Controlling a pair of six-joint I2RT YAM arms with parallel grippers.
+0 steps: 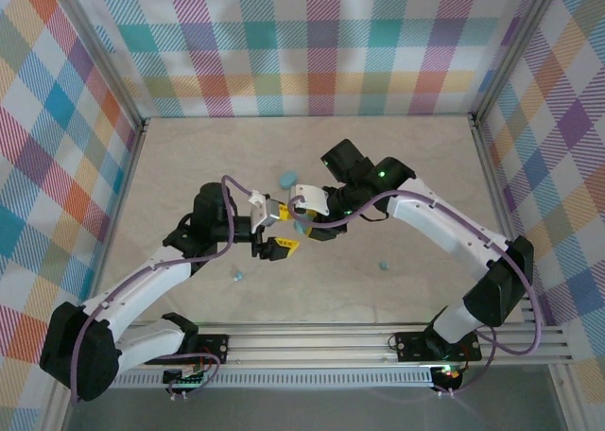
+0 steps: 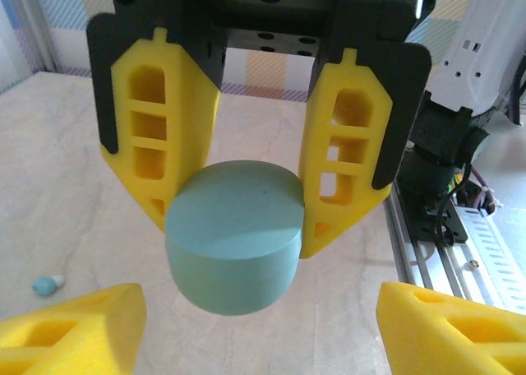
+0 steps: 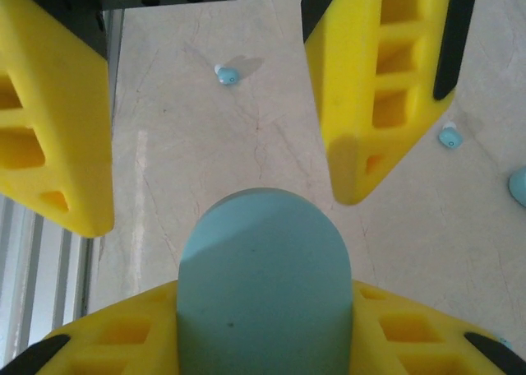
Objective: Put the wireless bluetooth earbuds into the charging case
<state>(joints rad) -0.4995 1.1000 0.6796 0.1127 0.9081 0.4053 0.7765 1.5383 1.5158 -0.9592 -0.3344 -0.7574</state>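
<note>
Left wrist view shows the right pincer (image 2: pixel 240 227) clamping the charging case (image 2: pixel 234 256).

I'm looking into a robot lab's test cell — plaid backdrop walls (image 1: pixel 312 43), aluminium rail (image 1: pixel 321 341) along the near edge, pale stone-look counter (image 1: pixel 189 157).

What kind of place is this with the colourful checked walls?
Probably a robot testing booth: plaid cloth walls on metal framing, a marble-look tabletop, and a left arm and right arm bolted to a rail.
</note>
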